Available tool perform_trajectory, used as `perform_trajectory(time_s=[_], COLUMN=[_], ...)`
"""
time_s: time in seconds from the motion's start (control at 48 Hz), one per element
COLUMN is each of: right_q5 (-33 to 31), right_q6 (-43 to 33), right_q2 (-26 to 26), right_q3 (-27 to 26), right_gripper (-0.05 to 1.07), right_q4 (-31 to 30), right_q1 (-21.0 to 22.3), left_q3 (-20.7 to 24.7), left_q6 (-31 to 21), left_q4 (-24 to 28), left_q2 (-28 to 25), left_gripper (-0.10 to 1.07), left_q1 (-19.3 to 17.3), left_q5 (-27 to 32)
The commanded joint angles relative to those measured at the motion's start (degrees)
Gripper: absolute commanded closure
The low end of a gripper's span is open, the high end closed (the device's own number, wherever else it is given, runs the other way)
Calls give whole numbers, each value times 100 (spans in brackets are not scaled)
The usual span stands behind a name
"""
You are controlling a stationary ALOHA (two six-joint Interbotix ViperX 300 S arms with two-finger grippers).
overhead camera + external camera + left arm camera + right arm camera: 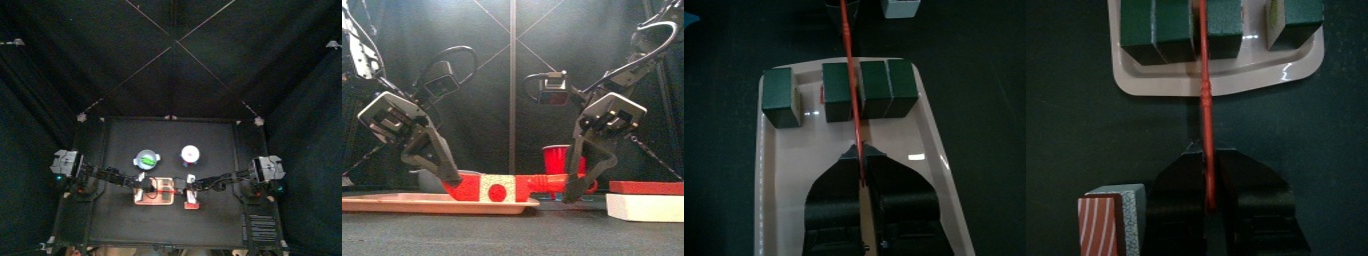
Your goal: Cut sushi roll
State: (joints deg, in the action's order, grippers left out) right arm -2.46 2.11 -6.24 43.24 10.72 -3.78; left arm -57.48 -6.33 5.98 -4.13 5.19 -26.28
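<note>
Front edge of desk (502,235): pink tray (396,204) on the left side, white box (647,206) with a red top at far right.

On the tray: sushi roll (844,88), dark green, lying across the tray's far end. From the left wrist it reads as separate blocks – one piece set slightly apart at one end, two of the rest touching side by side, the other across a small gap. In the front view it shows a pale end face with a red centre.

Both tools are low, one at each side of the roll. Left tool (438,180): jaws narrow, pinched on a thin red stick (850,120) that runs along the tray and across the top of the roll. Right tool (583,180): jaws also narrow, clamped on a red knife (1203,95); its blade reaches over the tray's rim and lies across the roll between two blocks. The stick and the knife are one and the same thing.

Beside the right tool: a small block (1109,220), red-striped with a grey part.

Behind: red cup (556,160) upright on the desk, between the two arms. Top view shows two round pale items (190,154) farther back; too small to tell.
</note>
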Motion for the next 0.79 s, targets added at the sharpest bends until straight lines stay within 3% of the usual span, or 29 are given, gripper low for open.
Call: perform_trajectory(time_s=[0.0, 0.771], right_q5=[26, 26], right_q6=[9, 9], right_q2=[79, 202], right_q3=[-97, -141], right_gripper=[67, 67], right_q4=[0, -44], right_q1=[26, 352], left_q3=[88, 185], left_q6=[9, 35], left_q4=[-9, 35], left_q2=[0, 176], left_gripper=[68, 68], left_q1=[-26, -264], left_q5=[0, 0])
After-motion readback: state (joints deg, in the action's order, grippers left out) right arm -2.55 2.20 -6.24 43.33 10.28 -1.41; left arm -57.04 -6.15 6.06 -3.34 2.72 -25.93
